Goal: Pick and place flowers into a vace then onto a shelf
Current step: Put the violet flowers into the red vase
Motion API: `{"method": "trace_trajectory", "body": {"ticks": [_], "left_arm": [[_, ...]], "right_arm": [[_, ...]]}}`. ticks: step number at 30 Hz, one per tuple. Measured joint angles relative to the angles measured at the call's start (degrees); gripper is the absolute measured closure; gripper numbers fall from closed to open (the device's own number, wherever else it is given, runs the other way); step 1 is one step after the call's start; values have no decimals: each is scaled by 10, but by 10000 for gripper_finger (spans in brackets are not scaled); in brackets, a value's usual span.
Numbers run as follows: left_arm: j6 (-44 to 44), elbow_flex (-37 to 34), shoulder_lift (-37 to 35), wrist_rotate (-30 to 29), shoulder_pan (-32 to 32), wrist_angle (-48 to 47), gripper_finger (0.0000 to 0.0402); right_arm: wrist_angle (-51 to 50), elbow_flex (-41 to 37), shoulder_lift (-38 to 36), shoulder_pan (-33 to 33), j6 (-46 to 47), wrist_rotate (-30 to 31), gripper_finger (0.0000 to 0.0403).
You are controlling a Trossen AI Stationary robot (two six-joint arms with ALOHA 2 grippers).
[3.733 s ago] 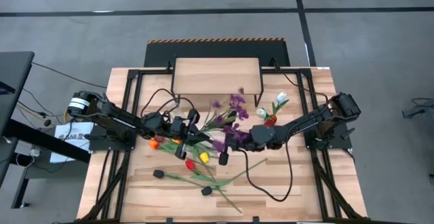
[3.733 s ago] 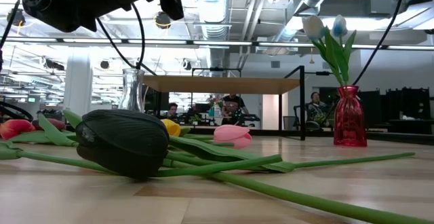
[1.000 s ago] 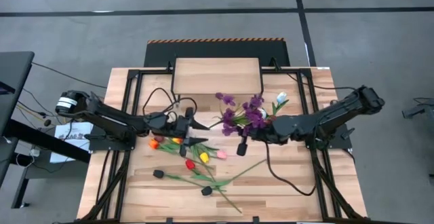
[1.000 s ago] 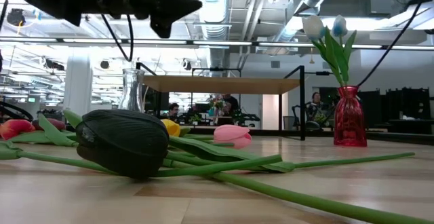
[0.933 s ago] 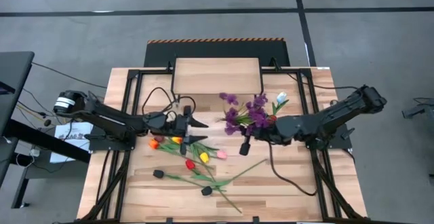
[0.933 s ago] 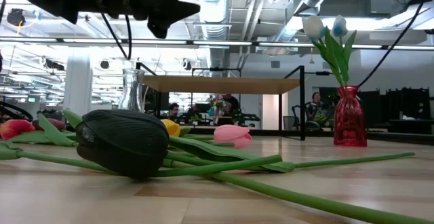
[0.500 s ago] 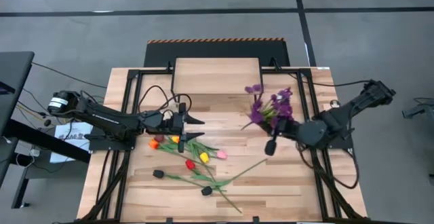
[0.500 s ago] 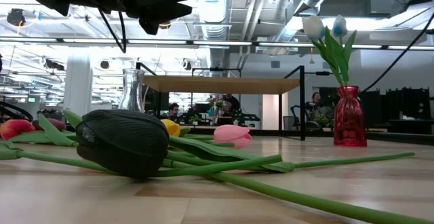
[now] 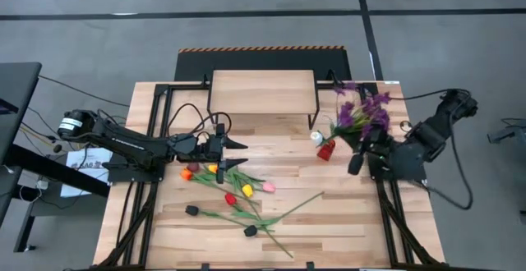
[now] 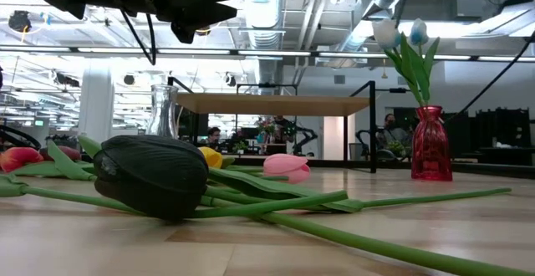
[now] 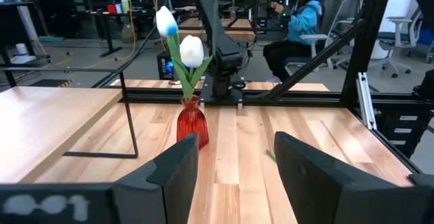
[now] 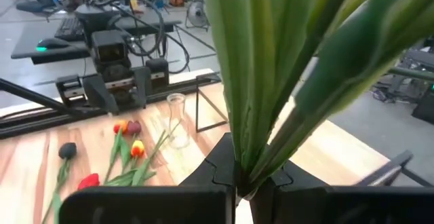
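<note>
Holding a bunch of purple sprigs point(image 9: 360, 111) by their smooth green stems, my right claw point(image 9: 355, 158) is clamped tight on them at the table's right edge, just right of the red vase point(image 9: 326, 149). That small, waisted glass vase already carries two white tulips point(image 11: 180, 39). My left claw point(image 9: 229, 153) hovers with its two fingers spread wide and nothing between them, left of centre. Near it stands one clear glass vase point(image 12: 177, 129), empty. Loose flowers point(image 9: 238, 193) lie flat on the slatted wooden table point(image 9: 345, 213) below my left claw: I count two black heads, two yellow, two red or orange, one dark maroon, and one pink, on long green stems with leaves. One shelf point(image 9: 263, 92), a pale rectangular board on thin black legs, sits at the table's far edge with nothing on it.
</note>
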Motion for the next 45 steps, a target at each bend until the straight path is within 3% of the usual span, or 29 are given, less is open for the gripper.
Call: {"method": "trace_trajectory", "body": {"ticks": [14, 30, 45], "left_arm": [[0, 0, 0, 0, 0, 0, 216], [0, 0, 0, 0, 0, 0, 216], [0, 0, 0, 4, 0, 0, 216]], "right_arm": [[-341, 27, -19, -26, 286, -16, 397], [-318, -50, -6, -25, 354, -26, 398], [-297, -52, 52, -26, 344, -9, 398]]}}
